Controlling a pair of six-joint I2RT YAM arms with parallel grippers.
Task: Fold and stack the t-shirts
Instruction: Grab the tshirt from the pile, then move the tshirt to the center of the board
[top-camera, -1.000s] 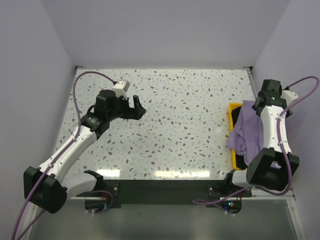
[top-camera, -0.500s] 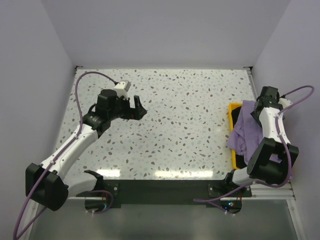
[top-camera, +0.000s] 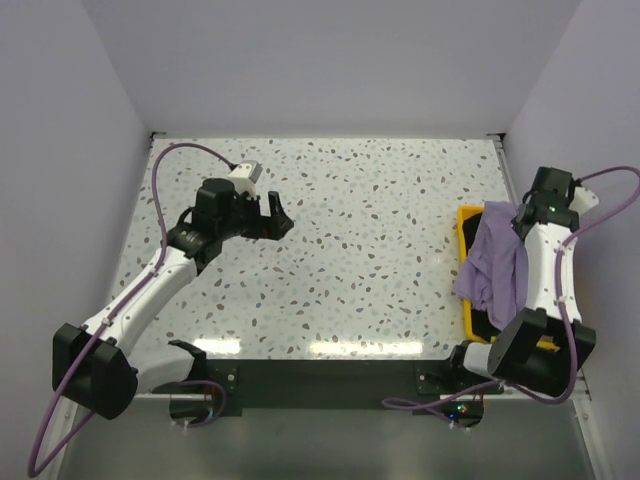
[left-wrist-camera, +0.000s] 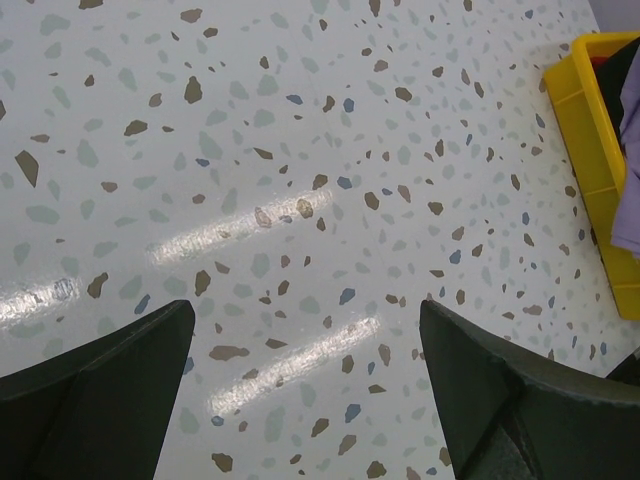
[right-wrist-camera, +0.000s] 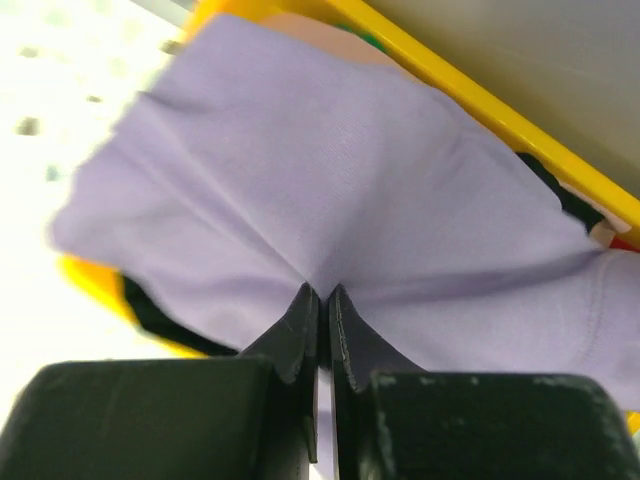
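The lavender t-shirt (top-camera: 494, 258) lies crumpled over the yellow bin (top-camera: 465, 226) at the table's right edge, part of it hanging over the bin's left wall. My right gripper (right-wrist-camera: 325, 292) is shut on a pinched fold of the lavender t-shirt (right-wrist-camera: 380, 190); in the top view this right gripper (top-camera: 526, 209) sits at the cloth's far corner. Black cloth (right-wrist-camera: 150, 312), the black t-shirt, shows under the lavender one inside the bin. My left gripper (top-camera: 276, 215) hovers open over bare table at the left; nothing lies between the left gripper's (left-wrist-camera: 305, 320) fingers.
The yellow bin (left-wrist-camera: 592, 135) stands against the right wall, with the lavender cloth (left-wrist-camera: 630, 150) at its edge in the left wrist view. White walls close in the speckled table (top-camera: 360, 240) at the back and both sides.
My right gripper has closed on a fold of the lavender t-shirt, and its wrist has shifted slightly toward the right wall. The left arm has stayed put.
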